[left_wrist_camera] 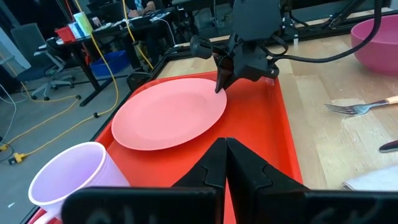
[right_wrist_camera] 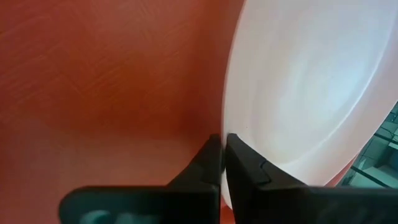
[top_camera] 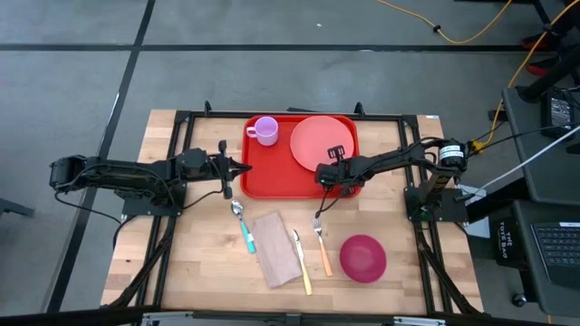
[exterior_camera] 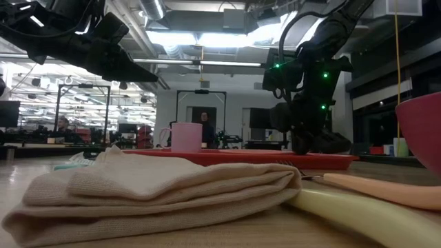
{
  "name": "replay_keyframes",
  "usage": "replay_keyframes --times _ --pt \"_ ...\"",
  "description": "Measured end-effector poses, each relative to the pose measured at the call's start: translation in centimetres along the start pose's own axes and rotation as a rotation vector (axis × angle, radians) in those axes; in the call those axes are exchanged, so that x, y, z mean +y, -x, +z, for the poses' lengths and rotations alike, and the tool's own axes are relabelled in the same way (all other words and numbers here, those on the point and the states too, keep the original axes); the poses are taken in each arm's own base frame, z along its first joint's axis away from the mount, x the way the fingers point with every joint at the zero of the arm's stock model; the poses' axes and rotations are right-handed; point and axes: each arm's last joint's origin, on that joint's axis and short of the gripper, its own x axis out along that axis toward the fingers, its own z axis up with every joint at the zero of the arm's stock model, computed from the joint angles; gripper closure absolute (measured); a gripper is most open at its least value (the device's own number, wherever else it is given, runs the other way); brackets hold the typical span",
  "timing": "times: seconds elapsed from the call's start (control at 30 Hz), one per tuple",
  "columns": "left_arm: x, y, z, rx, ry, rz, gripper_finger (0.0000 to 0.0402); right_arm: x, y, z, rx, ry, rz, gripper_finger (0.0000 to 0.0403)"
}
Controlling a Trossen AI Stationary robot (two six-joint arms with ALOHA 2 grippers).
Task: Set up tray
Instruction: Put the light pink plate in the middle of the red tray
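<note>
A bright red, rounded-corner tray is sitting upper centre on the tabletop, both end effectors closed: right over it, left beside it.

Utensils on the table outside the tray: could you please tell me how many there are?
3. A teal-handled spoon lies left of the folded cloth, a yellow-handled knife along the cloth's right edge, and an orange-handled fork right of that, beside the pink bowl. None seem hidden.
</note>
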Motion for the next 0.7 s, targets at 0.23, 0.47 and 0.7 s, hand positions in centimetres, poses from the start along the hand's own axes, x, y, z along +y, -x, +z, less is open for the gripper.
replay_keyframes --times 0.23,0.47,0.7 --pt "0.0 0.0 0.0 0.0 0.0 0.0 0.0399 0.05 0.0 -0.09 0.009 0.005 0.004 0.0391" --pt "0.01 0.0 0.0 0.0 0.001 0.0 0.0397 -0.04 -0.04 -0.13 0.01 -0.043 0.003 0.039" --pt "0.01 0.0 0.0 0.0 0.001 0.0 0.04 -0.04 -0.07 -0.23 0.018 -0.045 0.007 0.039"
